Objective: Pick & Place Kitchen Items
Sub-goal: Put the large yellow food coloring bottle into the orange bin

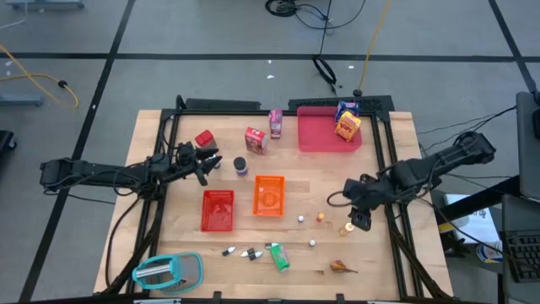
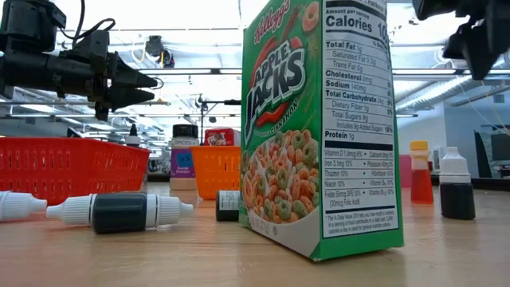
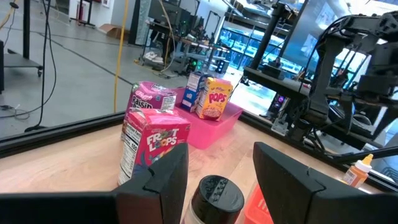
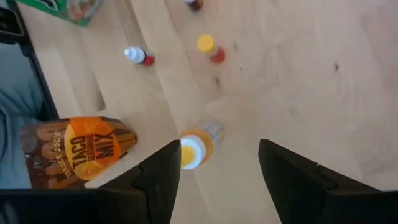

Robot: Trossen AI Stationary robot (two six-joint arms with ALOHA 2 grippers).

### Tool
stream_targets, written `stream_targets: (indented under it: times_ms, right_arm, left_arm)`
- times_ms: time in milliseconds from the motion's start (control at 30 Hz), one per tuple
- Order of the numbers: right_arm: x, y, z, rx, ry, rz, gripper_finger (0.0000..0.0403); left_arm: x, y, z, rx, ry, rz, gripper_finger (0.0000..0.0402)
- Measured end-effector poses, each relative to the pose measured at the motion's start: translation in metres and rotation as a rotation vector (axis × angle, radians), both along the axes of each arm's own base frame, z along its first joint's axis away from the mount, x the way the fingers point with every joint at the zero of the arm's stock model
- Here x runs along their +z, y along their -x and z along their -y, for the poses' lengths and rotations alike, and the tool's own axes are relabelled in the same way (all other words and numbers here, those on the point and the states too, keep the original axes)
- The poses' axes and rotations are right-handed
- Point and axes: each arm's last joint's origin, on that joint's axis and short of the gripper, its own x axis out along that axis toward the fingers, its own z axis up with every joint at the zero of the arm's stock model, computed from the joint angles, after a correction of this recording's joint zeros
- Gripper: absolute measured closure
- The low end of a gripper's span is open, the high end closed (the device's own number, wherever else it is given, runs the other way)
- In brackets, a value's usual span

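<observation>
Hovering low over the table's right side, the right gripper [image 4: 214, 171] stands with its two dark fingers well apart and nothing between them; a small orange bottle [image 4: 198, 148] with a white cap stands on the wood just ahead of the gap, nearer one finger, not touching either. Beside that same finger a Taco Mix packet [image 4: 78, 149] lies flat. Farther ahead of the fingers sit two tiny bottles [image 4: 211, 50], blurred, and a third is clipped at the frame's edge.

The left gripper [image 3: 214, 171] is also parted and holds nothing. A dark can [image 3: 216, 194] stands in the gap between its fingers, only its lid and shoulder showing; whether the fingers touch it cannot be told. Just beyond one finger stands a Froot Loops carton [image 3: 149, 149], its lower part hidden by that finger, with a pink Raisin carton [image 3: 152, 98] behind it. Farther off, a pink tray [image 3: 214, 124] carries a yellow Pops carton [image 3: 214, 98] and a blue carton [image 3: 196, 87].

In the low view an Apple Jacks box [image 2: 319, 127] blocks much of the table.
</observation>
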Motion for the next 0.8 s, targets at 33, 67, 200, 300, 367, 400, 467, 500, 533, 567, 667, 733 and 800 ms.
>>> stream_targets:
  times_ms: [33, 67, 200, 300, 367, 400, 467, 500, 533, 567, 667, 733, 800]
  right_arm:
    - [-0.002, -0.001, -0.003, -0.003, 0.000, -0.012, 0.0195]
    - [-0.003, -0.001, -0.005, -0.002, 0.002, -0.024, 0.0195]
    - [-0.009, -0.004, -0.013, -0.001, 0.006, -0.063, 0.0195]
    - [-0.012, -0.005, -0.018, 0.011, 0.013, -0.080, 0.0195]
    - [-0.014, -0.006, -0.020, 0.013, 0.014, -0.088, 0.0195]
    - [-0.014, -0.006, -0.021, 0.007, 0.013, -0.092, 0.0195]
    - [-0.015, -0.005, -0.022, -0.002, 0.009, -0.096, 0.0195]
    - [-0.014, -0.005, -0.022, -0.007, 0.006, -0.095, 0.0195]
    - [-0.014, -0.005, -0.023, -0.013, 0.003, -0.095, 0.0195]
    - [-0.014, -0.005, -0.023, -0.018, 0.000, -0.096, 0.0195]
    - [-0.015, -0.004, -0.028, -0.025, -0.006, -0.105, 0.0195]
    - [-0.018, -0.005, -0.033, -0.017, -0.008, -0.108, 0.0195]
    - [-0.021, -0.008, -0.038, -0.007, -0.004, -0.106, 0.0195]
  left_arm:
    - [0.000, 0.000, 0.000, 0.000, 0.000, 0.000, 0.0217]
    - [0.000, 0.000, 0.000, 0.000, 0.000, 0.000, 0.0217]
    - [0.000, 0.000, 0.000, 0.000, 0.000, 0.000, 0.0217]
    - [0.000, 0.000, 0.000, 0.000, -0.001, 0.000, 0.0217]
    - [0.000, 0.000, 0.000, 0.000, -0.001, 0.000, 0.0217]
    - [0.000, 0.000, 0.000, 0.000, -0.001, 0.000, 0.0217]
    - [0.000, 0.000, 0.000, 0.000, -0.001, 0.000, 0.0217]
    - [0.000, 0.000, 0.000, 0.000, -0.001, -0.001, 0.0217]
    - [0.000, 0.000, 0.000, 0.000, -0.002, -0.001, 0.0217]
    - [0.000, 0.000, 0.000, 0.000, -0.002, -0.001, 0.0217]
    - [0.000, 0.000, 0.000, 0.000, -0.002, -0.001, 0.0217]
    - [0.000, 0.000, 0.000, 0.000, -0.003, -0.001, 0.0217]
    - [0.000, 0.000, 0.000, 0.001, -0.004, -0.002, 0.0217]
